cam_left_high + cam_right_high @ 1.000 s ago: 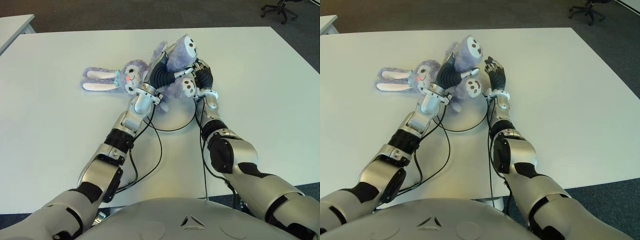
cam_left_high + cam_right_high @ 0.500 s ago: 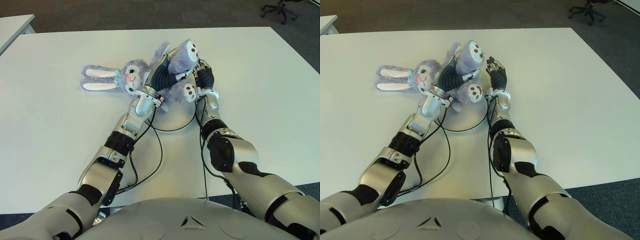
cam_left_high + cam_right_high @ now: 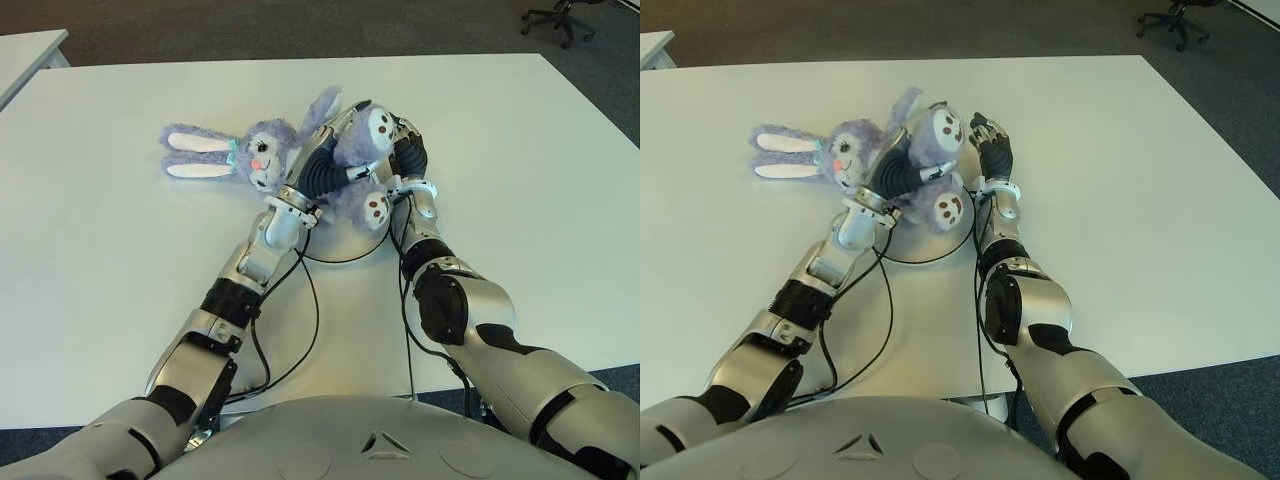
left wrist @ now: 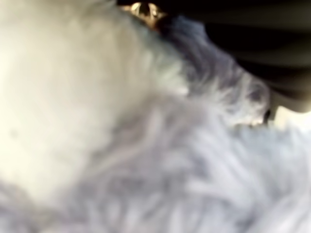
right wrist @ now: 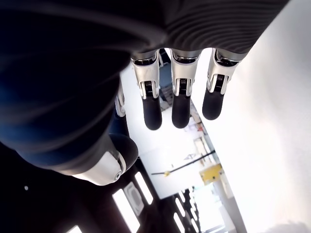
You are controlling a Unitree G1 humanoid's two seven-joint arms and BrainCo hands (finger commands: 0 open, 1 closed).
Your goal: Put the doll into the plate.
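Left eye view shows the plush rabbit (image 3: 300,160) lying on the white tabletop (image 3: 520,170), its long ears stretched away from the body toward the robot's left, its spotted feet toward the robot's right; the left hand (image 3: 325,172) lies across the rabbit's body, fingers wrapped around one of the purple legs, apparently so the soft toy can be lifted by a leg rather than by its bulk; the left wrist view is filled with fur pressed against the camera, which fits a close clamp on the toy; the right hand (image 3: 405,158) shows just beside the rabbit's feet, on the side away from the ears, and its fingers (image 5: 152,109) hang straight and apart, holding nothing, so it seems placed to steady or block the toy, not to carry it; a dark-rimmed white plate can be seen under the rabbit's lower end, so where the toy must go can be told.
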